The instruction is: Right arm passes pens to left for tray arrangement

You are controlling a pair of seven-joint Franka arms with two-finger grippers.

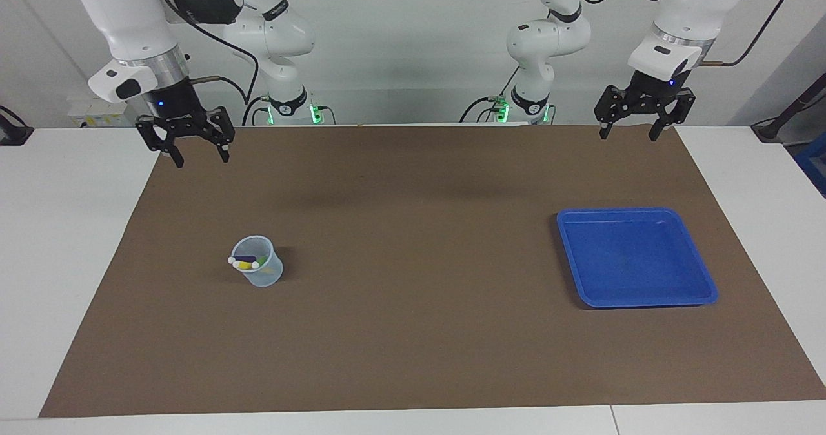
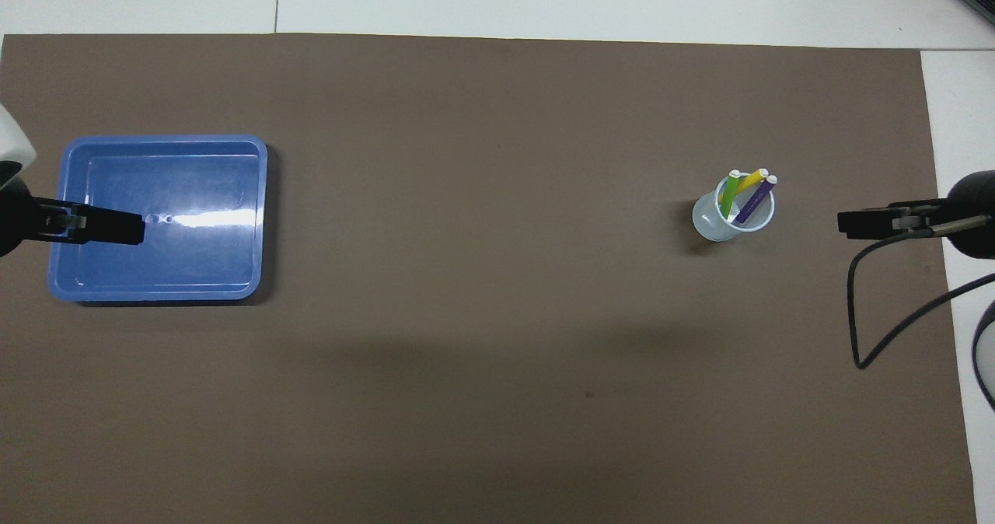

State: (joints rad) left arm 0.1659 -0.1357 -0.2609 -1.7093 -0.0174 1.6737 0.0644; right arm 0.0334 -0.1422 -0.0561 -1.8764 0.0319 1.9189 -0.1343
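Three pens (image 2: pixel 745 194) are standing in a small translucent cup (image 1: pixel 261 271) on the brown mat (image 1: pixel 413 332) of our tabletop, well apart from our right end effector (image 1: pixel 199 157), which is hanging over the mat's edge with fingers spread, holding nothing. Our left end effector (image 1: pixel 627 133) is waiting, fingers spread and empty, near the blue tray (image 1: pixel 703 279).

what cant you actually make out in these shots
- Pens' lower ends: both views, hidden inside the cup.
- Green pen: facing view, mostly hidden by the others and the cup rim.
- Left gripper: overhead view, body cut off by the frame edge.
- Tray floor: overhead view, partly washed out by glare.
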